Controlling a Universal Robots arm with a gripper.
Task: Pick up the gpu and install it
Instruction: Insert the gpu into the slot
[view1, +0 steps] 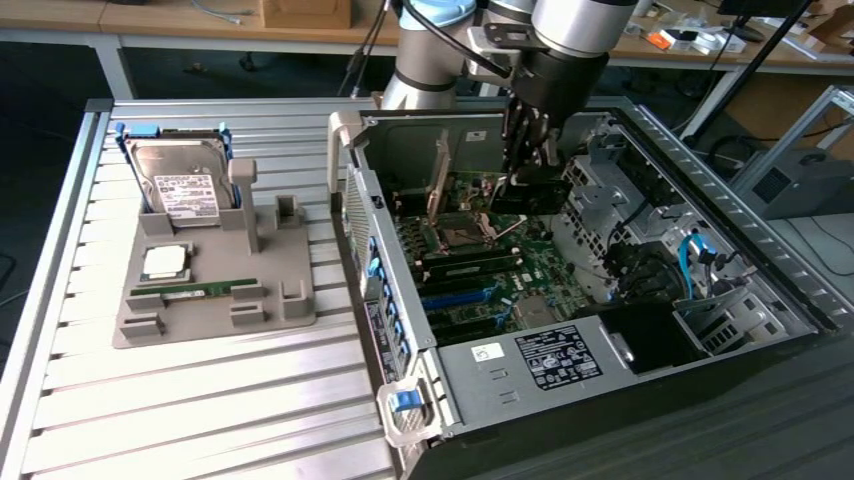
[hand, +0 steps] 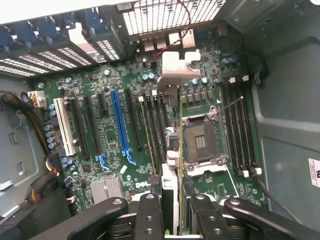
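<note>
Inside case, hand vertical, apparently gripping gpu edge-on.

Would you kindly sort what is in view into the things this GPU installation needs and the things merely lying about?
For the job:
- gpu, held on edge over the motherboard
- tool, gripping the gpu
- open computer case

Lying about:
- hard drive upright in the grey holder tray
- processor chip on the tray
- green memory stick on the tray

A grey holder tray bearing a hard drive, processor chip and memory stick lies beside the open computer case.
</note>
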